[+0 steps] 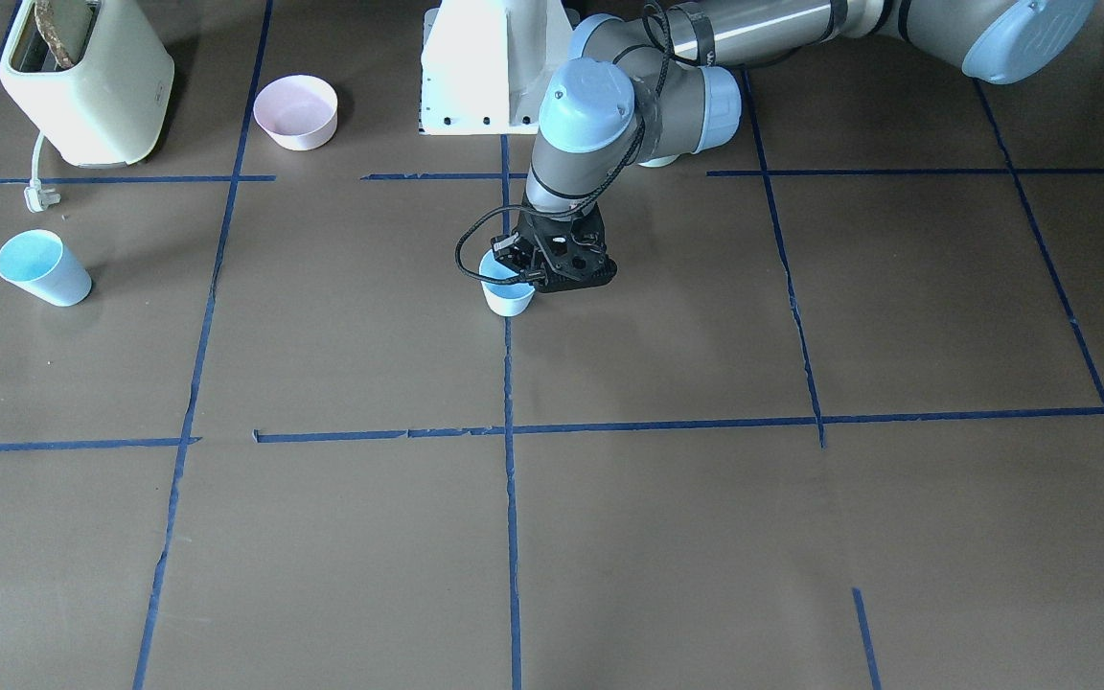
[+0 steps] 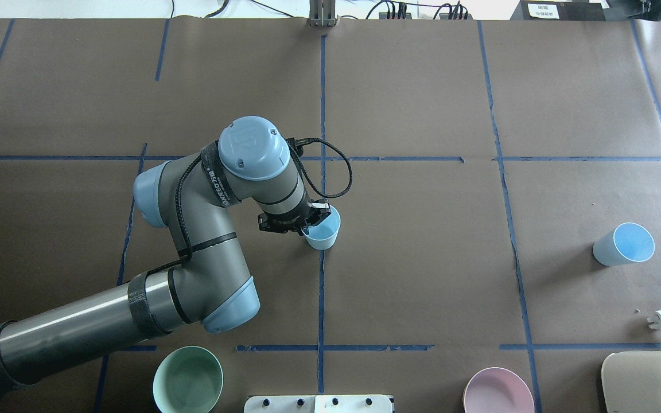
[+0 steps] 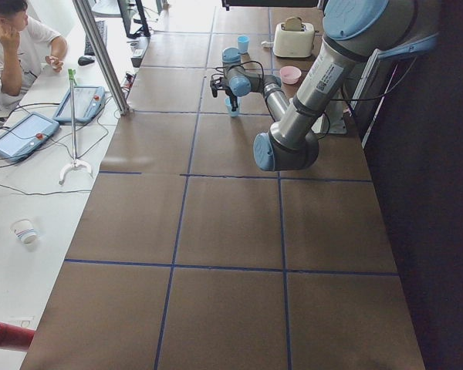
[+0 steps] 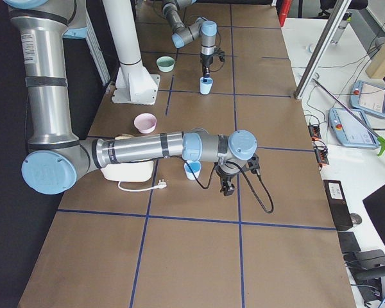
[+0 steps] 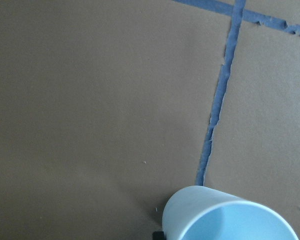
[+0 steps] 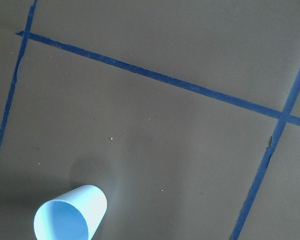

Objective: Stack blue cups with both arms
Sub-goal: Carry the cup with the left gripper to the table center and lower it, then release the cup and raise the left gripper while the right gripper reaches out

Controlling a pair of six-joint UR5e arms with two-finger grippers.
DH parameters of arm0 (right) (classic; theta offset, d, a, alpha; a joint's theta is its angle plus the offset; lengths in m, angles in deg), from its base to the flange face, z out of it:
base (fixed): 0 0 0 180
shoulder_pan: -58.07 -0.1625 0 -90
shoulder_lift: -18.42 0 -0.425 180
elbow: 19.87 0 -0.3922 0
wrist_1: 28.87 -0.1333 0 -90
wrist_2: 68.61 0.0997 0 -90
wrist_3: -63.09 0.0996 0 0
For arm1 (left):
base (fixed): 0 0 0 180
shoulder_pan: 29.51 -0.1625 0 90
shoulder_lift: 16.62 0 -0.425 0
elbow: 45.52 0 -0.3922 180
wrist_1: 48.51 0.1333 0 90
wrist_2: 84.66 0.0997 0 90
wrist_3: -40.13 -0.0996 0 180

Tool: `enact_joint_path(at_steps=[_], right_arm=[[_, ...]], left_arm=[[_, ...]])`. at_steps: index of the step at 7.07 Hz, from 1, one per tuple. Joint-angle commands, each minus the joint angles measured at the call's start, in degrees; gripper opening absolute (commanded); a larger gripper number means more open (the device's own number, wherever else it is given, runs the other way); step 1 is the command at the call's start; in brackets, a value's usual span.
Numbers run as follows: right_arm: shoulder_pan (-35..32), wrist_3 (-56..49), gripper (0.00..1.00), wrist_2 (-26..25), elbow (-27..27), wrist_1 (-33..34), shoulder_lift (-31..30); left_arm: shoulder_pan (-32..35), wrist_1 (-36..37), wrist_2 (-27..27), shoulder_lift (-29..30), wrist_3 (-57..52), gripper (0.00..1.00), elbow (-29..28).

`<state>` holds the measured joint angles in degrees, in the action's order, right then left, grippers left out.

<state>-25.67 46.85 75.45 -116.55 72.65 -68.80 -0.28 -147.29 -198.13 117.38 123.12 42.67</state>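
Observation:
One blue cup (image 1: 510, 299) is at the table's middle, on a blue tape line; it also shows in the overhead view (image 2: 323, 236) and at the bottom of the left wrist view (image 5: 225, 220). My left gripper (image 1: 517, 271) comes down on it from above and is shut on its rim (image 2: 309, 228). The second blue cup (image 1: 42, 270) stands alone towards the robot's right (image 2: 623, 245) and shows in the right wrist view (image 6: 70, 216). My right gripper (image 4: 226, 188) shows only in the exterior right view, beside that cup (image 4: 192, 170) and apart from it; it is open.
A pink bowl (image 1: 296, 111) and a cream toaster (image 1: 82, 86) with a loose plug (image 1: 39, 196) stand near the robot's right side. A mint-green bowl (image 2: 188, 380) stands near its left side. The white pedestal (image 1: 480, 67) is between them. An operator (image 3: 15, 46) sits beyond the table.

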Motion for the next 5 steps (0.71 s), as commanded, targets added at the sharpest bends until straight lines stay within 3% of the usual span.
enact_joint_path(at_steps=[1,2,4,5], right_arm=[[1.9,0.1,1.00,1.7,-0.2,0.0,0.0],[3.3,3.4,1.00,1.7,-1.2,-0.1,0.1],[7.8,18.9,1.00,1.5,-6.9,-0.1,0.0],[10.2,24.4,1.00,1.2,-9.0,-0.1,-0.2]], left_arm=[[0.0,-5.3,0.1,-0.6,0.1,1.00,0.0],[0.5,-10.3,2.0,-1.6,0.6,1.00,1.6],[5.6,-10.1,4.2,-2.2,1.9,1.00,7.7],[8.4,-10.0,3.7,-6.2,1.6,1.00,12.4]])
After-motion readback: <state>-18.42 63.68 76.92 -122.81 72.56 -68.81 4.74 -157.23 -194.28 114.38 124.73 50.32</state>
